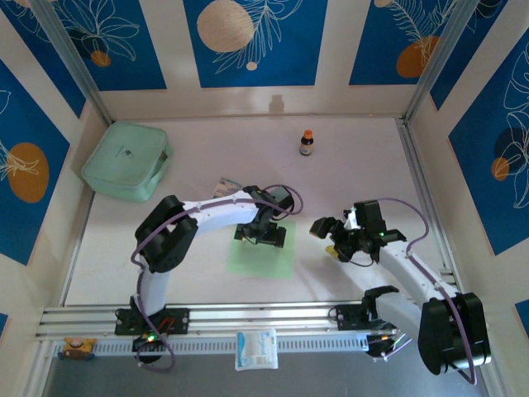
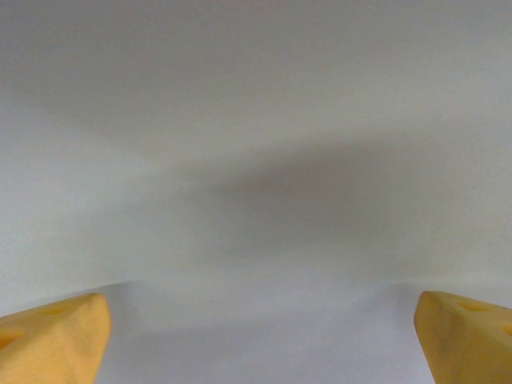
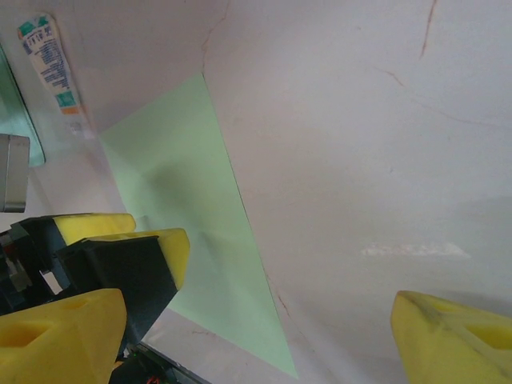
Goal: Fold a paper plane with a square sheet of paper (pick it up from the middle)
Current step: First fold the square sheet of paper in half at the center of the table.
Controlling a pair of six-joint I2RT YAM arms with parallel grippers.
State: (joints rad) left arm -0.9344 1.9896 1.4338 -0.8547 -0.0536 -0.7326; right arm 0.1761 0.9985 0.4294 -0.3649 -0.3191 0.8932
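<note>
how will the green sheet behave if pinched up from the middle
The square sheet of paper lies thin and flat on the table, so it will likely droop either side of a pinch. No raised edge shows, so a grip may slip. It looks light; a nudge probably shifts it.

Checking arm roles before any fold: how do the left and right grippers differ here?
The left gripper hangs over the far part of the square sheet of paper; the right gripper is off the sheet's right side, over bare table. The left gripper points down at the surface; the right gripper tilts toward the sheet. Both stand open, holding nothing.
</note>
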